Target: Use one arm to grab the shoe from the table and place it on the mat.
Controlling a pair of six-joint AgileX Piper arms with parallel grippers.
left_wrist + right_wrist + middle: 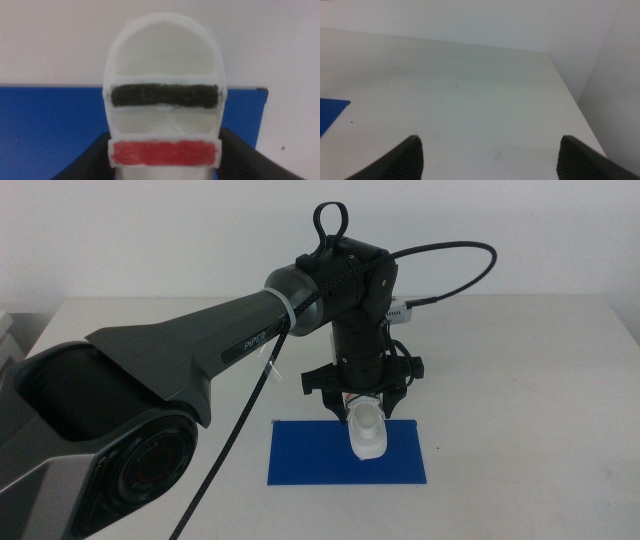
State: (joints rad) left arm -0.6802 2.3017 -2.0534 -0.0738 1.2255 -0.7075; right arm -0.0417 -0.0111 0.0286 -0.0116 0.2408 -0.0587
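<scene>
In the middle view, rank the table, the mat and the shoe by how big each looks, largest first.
1. The table, largest by far.
2. The mat, a blue rectangle.
3. The shoe, smallest, held by the left gripper over the mat.

The right gripper waits open, out of this view.

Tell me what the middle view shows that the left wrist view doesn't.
Only the middle view shows the left arm, the left gripper from outside, the whole mat and the table around it. Only the left wrist view shows the shoe's black strap and red strap clearly. Both show the shoe in the left gripper over the mat. The right gripper appears in neither.
</scene>
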